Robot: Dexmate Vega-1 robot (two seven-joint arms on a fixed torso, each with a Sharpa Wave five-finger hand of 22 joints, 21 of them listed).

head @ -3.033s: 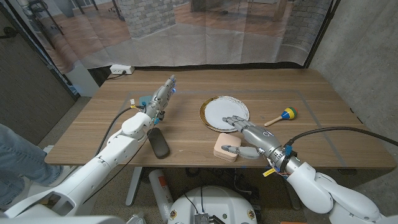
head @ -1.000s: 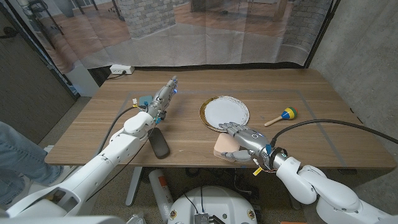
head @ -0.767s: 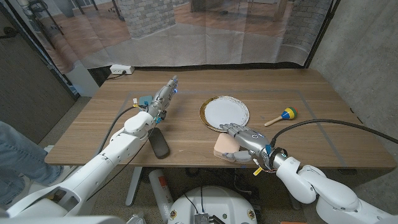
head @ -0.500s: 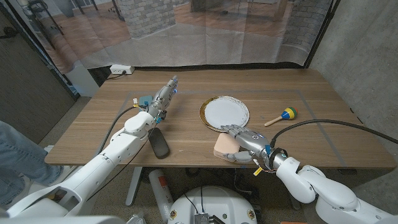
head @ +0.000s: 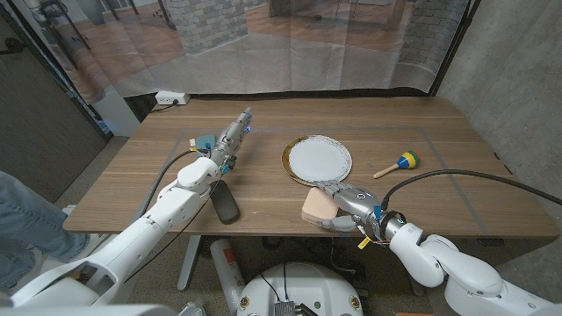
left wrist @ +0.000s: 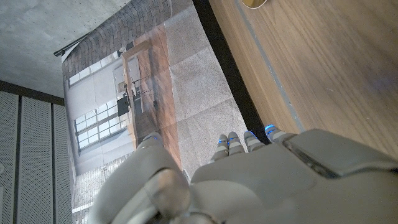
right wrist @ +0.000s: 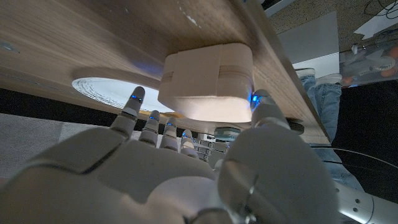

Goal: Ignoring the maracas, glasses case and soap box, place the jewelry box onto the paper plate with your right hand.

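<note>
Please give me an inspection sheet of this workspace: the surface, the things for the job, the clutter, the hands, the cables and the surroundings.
Surface: wooden table, with faint tape lines.
Job's things: pink jewelry box near the front edge, not on the paper plate, which lies just behind it and holds nothing.
Clutter: maraca to the right of the plate; dark glasses case at front left; small blue item beside the left hand, partly hidden.
Hands: right hand at the jewelry box, fingers around it, grip not certain; left hand holds nothing, fingers stretched out.
Cables: black cable to the right arm; another along the left arm; power strip on the table's back left corner.
Surroundings: backdrop printed with a picture of a room behind; a person's leg at far left.
</note>
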